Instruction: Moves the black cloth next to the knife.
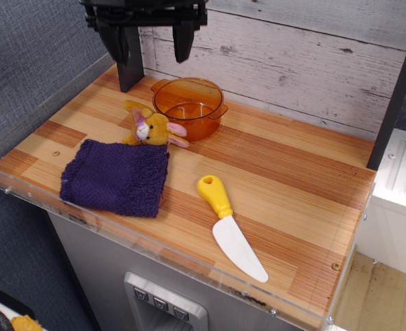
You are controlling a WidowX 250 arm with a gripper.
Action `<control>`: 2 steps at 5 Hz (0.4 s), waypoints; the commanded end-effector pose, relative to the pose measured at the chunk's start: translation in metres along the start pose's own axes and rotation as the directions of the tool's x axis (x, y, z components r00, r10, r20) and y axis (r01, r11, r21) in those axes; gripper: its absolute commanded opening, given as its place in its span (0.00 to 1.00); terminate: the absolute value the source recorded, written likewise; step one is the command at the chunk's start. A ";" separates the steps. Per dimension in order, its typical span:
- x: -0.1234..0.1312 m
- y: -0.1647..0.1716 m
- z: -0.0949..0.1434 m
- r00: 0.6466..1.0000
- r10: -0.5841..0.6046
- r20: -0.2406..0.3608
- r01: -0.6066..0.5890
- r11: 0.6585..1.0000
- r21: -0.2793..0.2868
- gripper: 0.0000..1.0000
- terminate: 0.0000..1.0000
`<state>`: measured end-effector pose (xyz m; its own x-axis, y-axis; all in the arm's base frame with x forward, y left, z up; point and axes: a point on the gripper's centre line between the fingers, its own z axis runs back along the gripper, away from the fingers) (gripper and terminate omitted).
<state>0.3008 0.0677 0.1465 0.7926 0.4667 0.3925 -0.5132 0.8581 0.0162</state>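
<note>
The black cloth (pixel 116 177), a fuzzy dark purple-navy square, lies flat at the front left of the wooden table (pixel 299 186). The knife (pixel 230 226), with a yellow handle and white blade, lies to the cloth's right, a short gap between them, its blade pointing to the front right. My gripper (pixel 149 43) hangs open and empty high above the table's back left, well above and behind the cloth.
A small yellow plush bunny (pixel 153 127) lies at the cloth's back edge, touching it. An orange transparent pot (pixel 189 105) stands right behind the bunny. A clear acrylic rim (pixel 154 252) runs along the table's front edge. A plank wall stands behind.
</note>
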 end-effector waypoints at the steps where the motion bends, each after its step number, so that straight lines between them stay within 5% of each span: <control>1: -0.069 0.024 0.039 0.996 0.059 0.072 -0.058 0.998 -0.013 1.00 0.00; 2: -0.099 0.036 0.045 0.995 0.043 0.092 -0.044 0.999 0.009 1.00 0.00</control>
<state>0.1847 0.0416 0.1465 0.7391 0.4874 0.4649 -0.5524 0.8336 0.0042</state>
